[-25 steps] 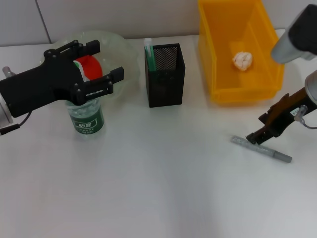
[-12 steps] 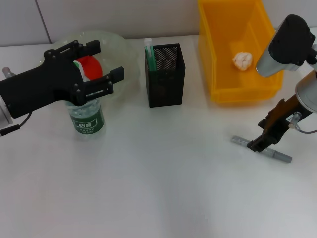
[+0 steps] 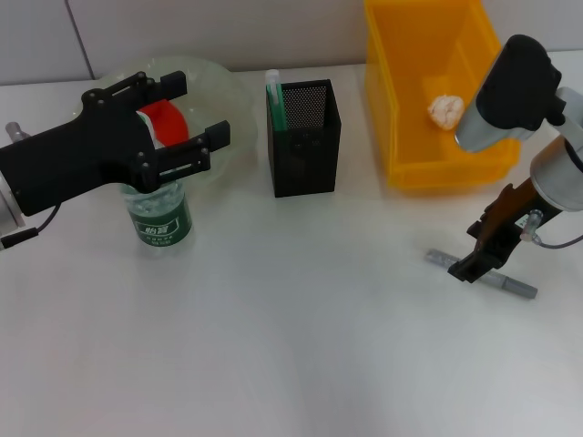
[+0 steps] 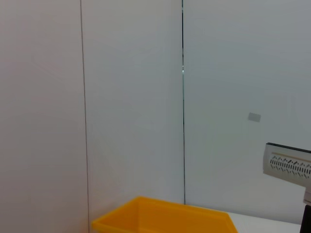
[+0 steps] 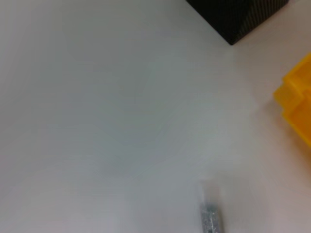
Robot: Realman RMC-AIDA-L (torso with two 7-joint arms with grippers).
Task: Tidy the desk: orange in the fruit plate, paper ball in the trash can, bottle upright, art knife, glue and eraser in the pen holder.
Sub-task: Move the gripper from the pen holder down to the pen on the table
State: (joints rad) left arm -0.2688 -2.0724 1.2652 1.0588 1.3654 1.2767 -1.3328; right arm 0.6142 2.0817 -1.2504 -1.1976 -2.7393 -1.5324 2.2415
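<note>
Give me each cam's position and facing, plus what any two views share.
Head view: on the robot's head, looking forward and down at the desk; shows the left gripper over the bottle and the right gripper at the art knife.
Left wrist view: on the left wrist, facing roughly level at the wall; only a corner of the right arm shows.
Right wrist view: on the right wrist, looking down at the desk; no own fingers visible.
Shared: all three show the yellow trash can; head and right wrist views also share the pen holder and art knife.
</note>
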